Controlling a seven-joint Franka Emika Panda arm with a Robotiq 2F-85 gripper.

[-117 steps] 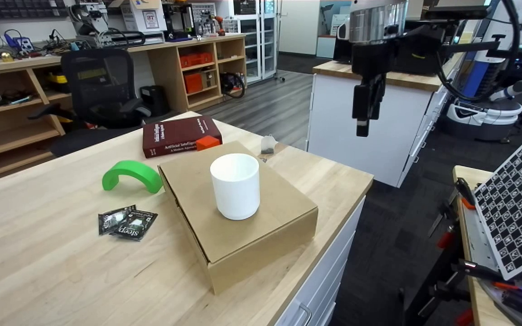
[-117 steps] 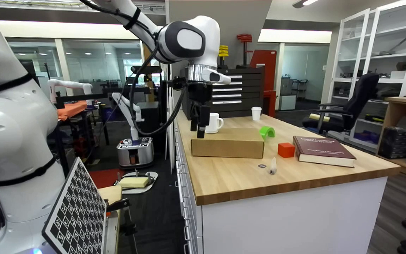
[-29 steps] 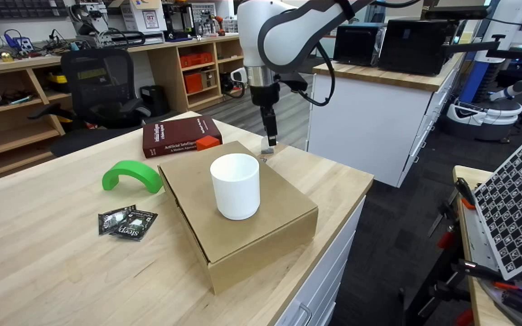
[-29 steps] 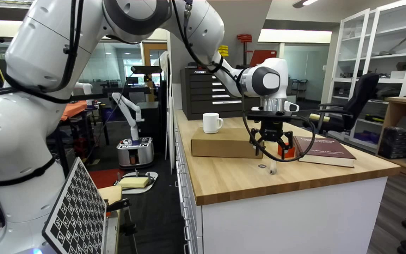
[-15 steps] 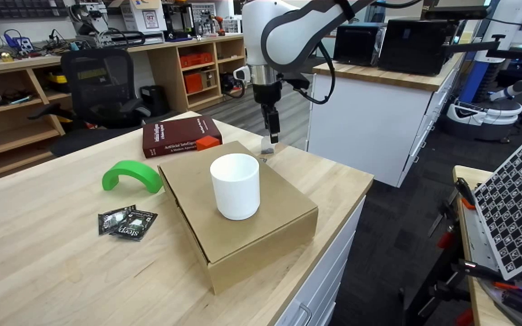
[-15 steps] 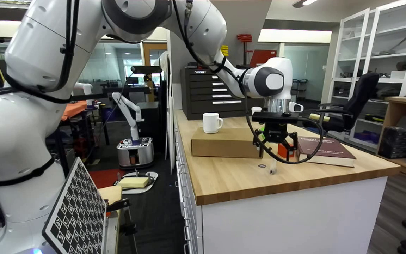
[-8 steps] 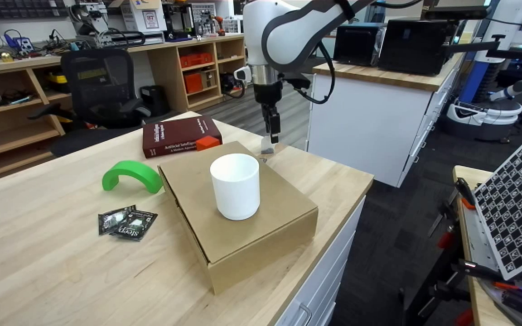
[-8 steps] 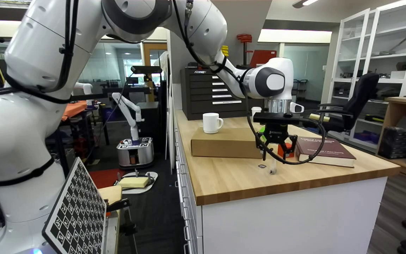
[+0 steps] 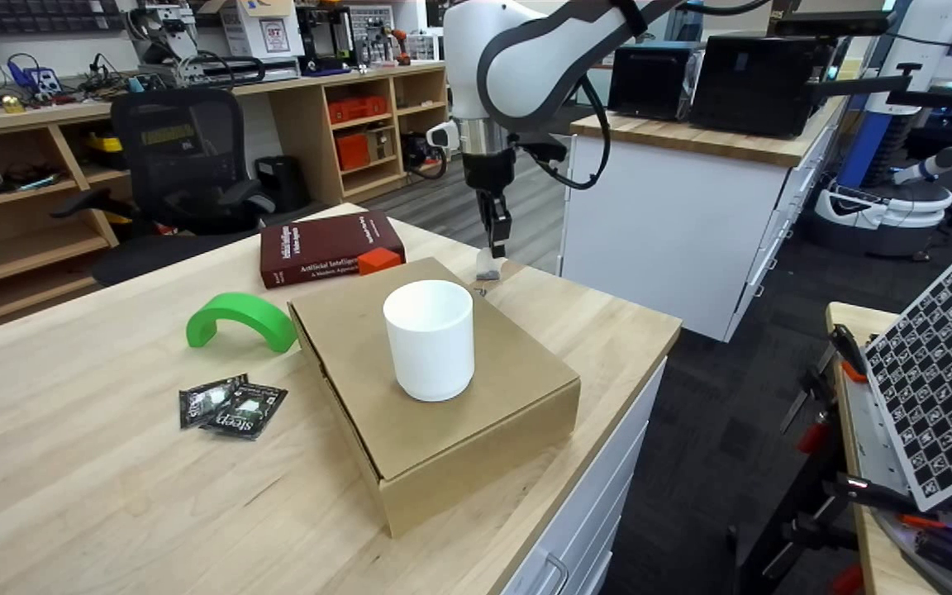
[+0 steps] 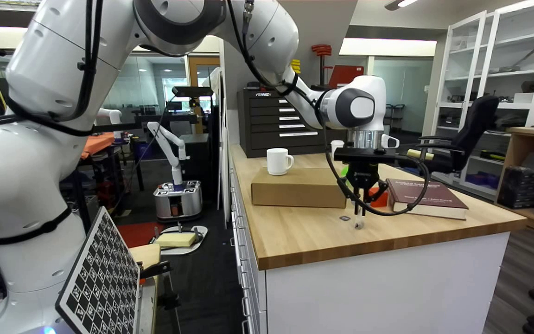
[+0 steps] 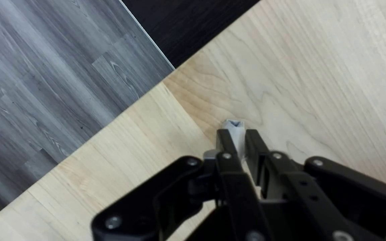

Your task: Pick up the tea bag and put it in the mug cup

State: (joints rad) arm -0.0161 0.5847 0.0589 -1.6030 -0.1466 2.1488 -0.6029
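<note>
Two fingers (image 11: pixel 254 141) of the gripper (image 10: pixel 360 214) stood a narrow gap apart, the bag (image 11: pixel 235 126) upright between and below their tips, its flat faces turned toward them (whether pinched yet, I couldn't tell).

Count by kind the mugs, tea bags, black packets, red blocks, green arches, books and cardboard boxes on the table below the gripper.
Mug: 1
Tea bag: 1
Packets: 2
Red block: 1
Green arch: 1
Book: 1
Box: 1
Total: 8

Red cube (image 9: pixel 378 260) beside maroon book (image 9: pixel 323 246); green arch (image 9: pixel 243 311), black packets (image 9: pixel 246 411) near cardboard box (image 9: pixel 411 431).
</note>
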